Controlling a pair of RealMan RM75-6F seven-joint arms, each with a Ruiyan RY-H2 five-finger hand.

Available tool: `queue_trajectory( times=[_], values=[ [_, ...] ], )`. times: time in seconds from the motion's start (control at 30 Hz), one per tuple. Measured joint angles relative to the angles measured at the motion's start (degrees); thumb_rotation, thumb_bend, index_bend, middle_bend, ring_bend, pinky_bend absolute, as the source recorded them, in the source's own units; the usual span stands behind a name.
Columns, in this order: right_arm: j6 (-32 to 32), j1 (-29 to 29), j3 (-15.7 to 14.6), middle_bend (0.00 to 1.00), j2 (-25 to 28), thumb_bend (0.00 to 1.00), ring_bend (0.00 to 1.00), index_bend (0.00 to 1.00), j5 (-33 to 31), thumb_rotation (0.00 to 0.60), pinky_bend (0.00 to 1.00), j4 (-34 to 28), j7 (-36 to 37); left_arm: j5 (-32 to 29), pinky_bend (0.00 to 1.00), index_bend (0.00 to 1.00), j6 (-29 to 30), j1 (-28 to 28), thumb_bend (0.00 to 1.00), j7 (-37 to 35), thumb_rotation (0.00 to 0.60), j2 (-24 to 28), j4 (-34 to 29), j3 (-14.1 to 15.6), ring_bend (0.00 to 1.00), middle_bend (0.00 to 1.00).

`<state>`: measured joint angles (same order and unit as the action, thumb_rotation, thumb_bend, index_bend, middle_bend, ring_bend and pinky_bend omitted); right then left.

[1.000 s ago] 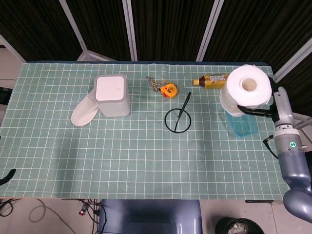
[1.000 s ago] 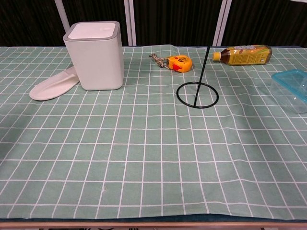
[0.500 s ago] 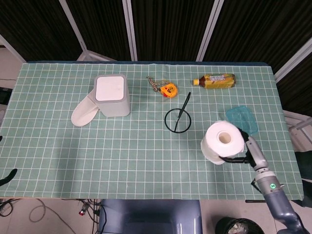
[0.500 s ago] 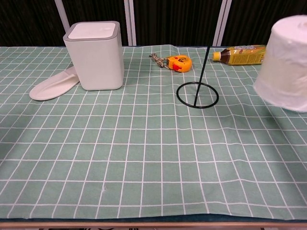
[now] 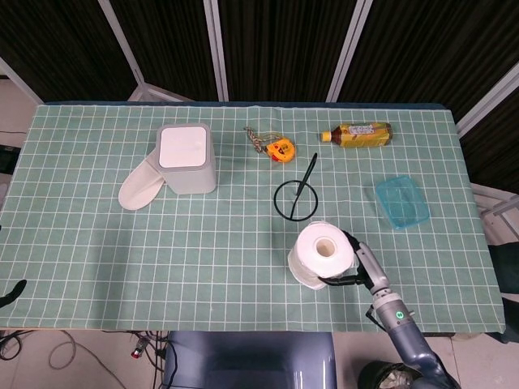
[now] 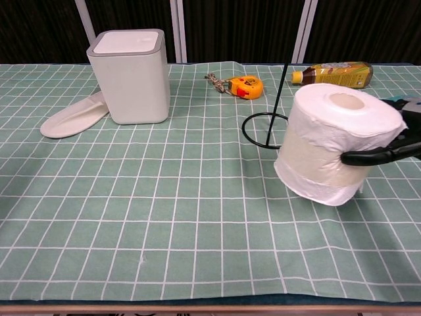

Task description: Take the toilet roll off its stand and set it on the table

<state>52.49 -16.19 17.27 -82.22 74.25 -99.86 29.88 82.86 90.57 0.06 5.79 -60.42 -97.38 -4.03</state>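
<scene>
The white toilet roll (image 5: 323, 254) (image 6: 335, 141) is off its stand and tilted, low over the table's front, just in front of the stand. My right hand (image 5: 358, 261) (image 6: 387, 150) grips it from the right side, with a dark finger across its wall. Whether its lower edge touches the cloth I cannot tell. The stand (image 5: 296, 200) (image 6: 271, 130), a black ring with a thin upright rod, is bare at the table's middle. A dark tip at the lower left edge (image 5: 12, 293) may be my left hand; its state does not show.
A white lidded bin (image 5: 186, 158) (image 6: 129, 76) and a white slipper (image 5: 142, 188) (image 6: 74, 115) lie at the back left. A yellow tape measure (image 5: 280, 149) (image 6: 247, 86), a tea bottle (image 5: 358, 134) (image 6: 335, 74) and a blue plastic box (image 5: 401, 202) sit behind and right.
My right hand has carried the roll from high at the far right down and leftward, to just in front of the stand near the table's front edge.
</scene>
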Motion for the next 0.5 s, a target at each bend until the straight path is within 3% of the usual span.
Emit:
queue_trajectory(
  times=[0.3, 0.5],
  values=[
    [3.2, -3.7, 0.3, 0.24, -8.9, 0.00, 0.17, 0.30, -3.8, 0.600, 0.00, 5.6, -5.8, -0.1, 0.02, 0.04, -0.1, -0.1, 0.18, 0.1, 0.600, -0.1, 0.1, -0.1, 0.00, 0.00],
    [3.3, -4.9, -0.6, 0.23, -10.8, 0.00, 0.16, 0.29, -4.8, 0.600, 0.00, 7.1, -7.2, -0.2, 0.02, 0.04, 0.0, 0.0, 0.18, 0.2, 0.600, -0.1, 0.1, -0.1, 0.00, 0.00]
  ],
)
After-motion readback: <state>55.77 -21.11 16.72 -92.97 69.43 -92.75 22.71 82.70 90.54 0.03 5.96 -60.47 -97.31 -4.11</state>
